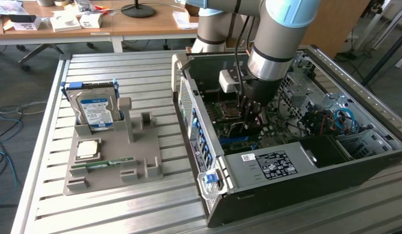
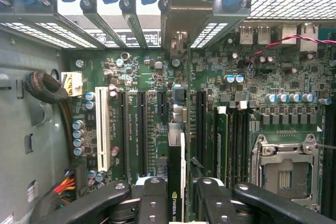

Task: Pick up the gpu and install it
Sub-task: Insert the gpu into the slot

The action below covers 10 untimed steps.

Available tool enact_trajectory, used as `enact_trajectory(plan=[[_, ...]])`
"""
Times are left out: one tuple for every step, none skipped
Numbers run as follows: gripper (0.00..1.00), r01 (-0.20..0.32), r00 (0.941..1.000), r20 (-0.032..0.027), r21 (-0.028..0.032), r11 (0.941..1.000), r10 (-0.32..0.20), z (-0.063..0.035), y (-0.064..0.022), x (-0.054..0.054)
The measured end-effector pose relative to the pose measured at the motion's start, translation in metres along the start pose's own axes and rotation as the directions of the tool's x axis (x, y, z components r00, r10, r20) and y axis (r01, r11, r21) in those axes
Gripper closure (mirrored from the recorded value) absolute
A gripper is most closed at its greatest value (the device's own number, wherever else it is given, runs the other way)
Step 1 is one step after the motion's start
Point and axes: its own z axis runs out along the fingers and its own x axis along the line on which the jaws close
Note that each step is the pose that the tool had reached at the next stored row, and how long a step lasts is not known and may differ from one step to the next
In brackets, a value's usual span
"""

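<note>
My gripper (image 1: 251, 116) reaches down into the open computer case (image 1: 279, 168), shut on the gpu (image 1: 245, 127). The wrist view shows the gpu (image 2: 176, 156) edge-on as a thin dark card with a green logo, clamped between the two black fingers (image 2: 152, 200). My gripper (image 2: 176, 195) holds it upright, close over the motherboard (image 2: 157, 72), lined up along the long black expansion slots (image 2: 143, 129). Its metal bracket (image 2: 181, 14) stands at the case's rear slot openings. Whether the card's edge sits in a slot I cannot tell.
A white slot (image 2: 102, 129), memory slots (image 2: 233, 140) and the bare processor socket (image 2: 283, 171) flank the card. Cables (image 2: 63, 187) lie at the board's edge. On the slatted table, a grey holder (image 1: 146, 168) carries a hard drive (image 1: 97, 109), a processor (image 1: 88, 148) and a memory stick (image 1: 110, 162).
</note>
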Motion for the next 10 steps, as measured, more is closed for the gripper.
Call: enact_trajectory(plan=[[0.74,0.0,1.0,-0.0001,0.0,1.0,0.0,0.0005,0.0001,0.0],[0.74,0.0,1.0,-0.0004,-0.0001,1.0,0.0,0.0005,0.0004,0.0001],[0.74,0.0,1.0,-0.0002,-0.0002,1.0,0.0,0.0005,0.0004,0.0],[0.74,0.0,1.0,-0.0001,-0.0002,1.0,0.0,0.0005,0.0004,0.0],[0.74,0.0,1.0,0.0001,-0.0002,1.0,0.0,0.0006,0.0004,0.0001],[0.74,0.0,1.0,0.0001,-0.0001,1.0,0.0,0.0006,0.0004,0.0001],[0.74,0.0,1.0,0.0001,-0.0001,1.0,0.0,0.0006,0.0004,0.0001],[0.74,0.0,1.0,0.0003,-0.0001,1.0,0.0,0.0006,0.0004,0.0001],[0.74,0.0,1.0,0.001,-0.0002,1.0,0.0,0.0005,0.0004,0.0001],[0.74,0.0,1.0,0.0018,-0.0002,1.0,0.0,0.0005,0.0004,0.0001]])
